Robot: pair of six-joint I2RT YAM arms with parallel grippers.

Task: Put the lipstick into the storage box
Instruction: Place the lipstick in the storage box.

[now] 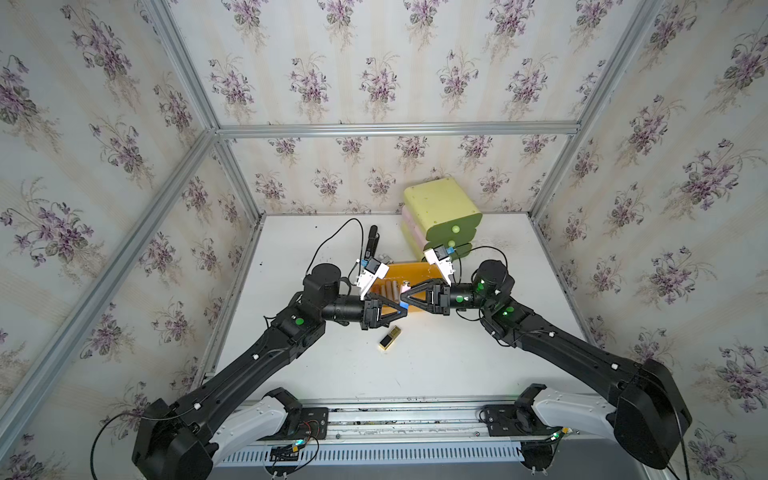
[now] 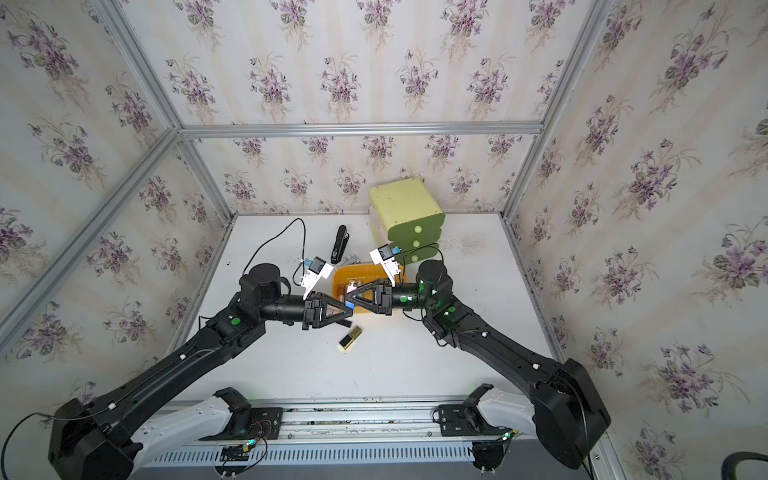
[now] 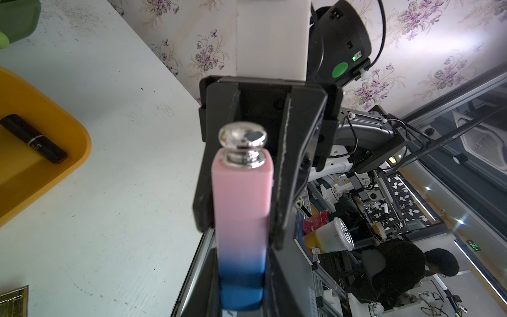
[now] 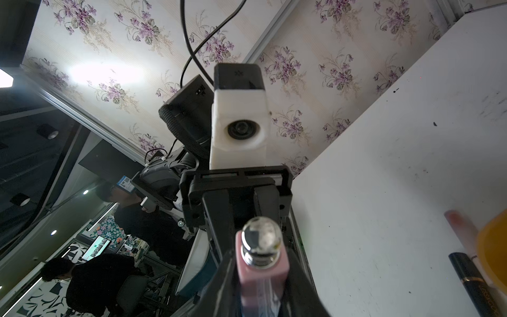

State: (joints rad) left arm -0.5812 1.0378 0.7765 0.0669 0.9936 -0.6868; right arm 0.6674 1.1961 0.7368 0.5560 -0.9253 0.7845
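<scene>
Your left gripper was clamped on the blue base of the square pink-to-blue plastic lipstick with the silver knob cap. Your right gripper stood with both jaws against its pink upper half, so two tools gripped one tube. The lipstick hung in the air near the front rim of the shallow orange-yellow plastic storage box, not yet inside it.

The main risk, as I judged it, was that shared hold. A seam crossed the tube between the two grips. If either arm pulled away before the other let go, the cap half could slide off the base, or the glossy sides could twist out of the pads. A drop from there would likely have landed on the white tabletop beside the box, near the gold-and-black rectangular case.

The lipstick itself showed no label. The black cylindrical tube lying in the box carried pale letters, of which only an "S" and perhaps an "H" could be made out. The slim black wand with gold print, just beside the box, was too blurred to read.
</scene>
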